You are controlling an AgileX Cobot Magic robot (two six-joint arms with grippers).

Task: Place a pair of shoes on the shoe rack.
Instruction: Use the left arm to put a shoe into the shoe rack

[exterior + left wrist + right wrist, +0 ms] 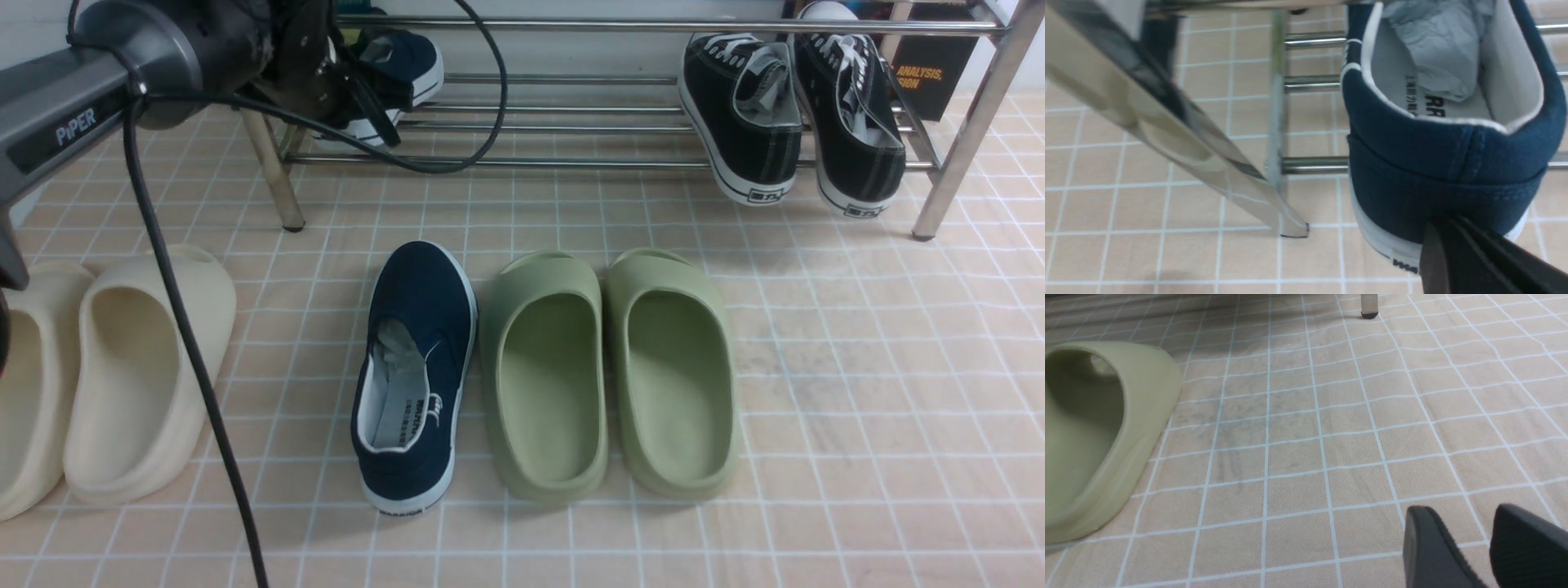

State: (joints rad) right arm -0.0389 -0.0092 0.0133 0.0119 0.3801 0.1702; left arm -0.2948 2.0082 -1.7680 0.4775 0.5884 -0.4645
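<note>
One navy shoe (416, 367) of the pair lies on the tiled floor, toe towards the chrome shoe rack (571, 162). The other navy shoe (404, 61) lies at the rack's left end on the lower bars (1310, 164), its heel (1449, 163) hanging over the front bar. My left gripper (1439, 228) is shut, its dark fingers pressed together at the lower back of that heel. In the front view the left gripper (371, 110) sits just in front of the shoe. My right gripper (1457, 522) hangs open over bare tiles, holding nothing; the front view does not show it.
Two green slides (543, 367) (673, 367) stand right of the floor shoe, and one green slide (1094, 428) lies left of my right gripper. Cream slides (139, 367) stand at the far left. Black lace-up sneakers (743, 114) lean on the rack's right end. A black cable (188, 343) hangs from my left arm.
</note>
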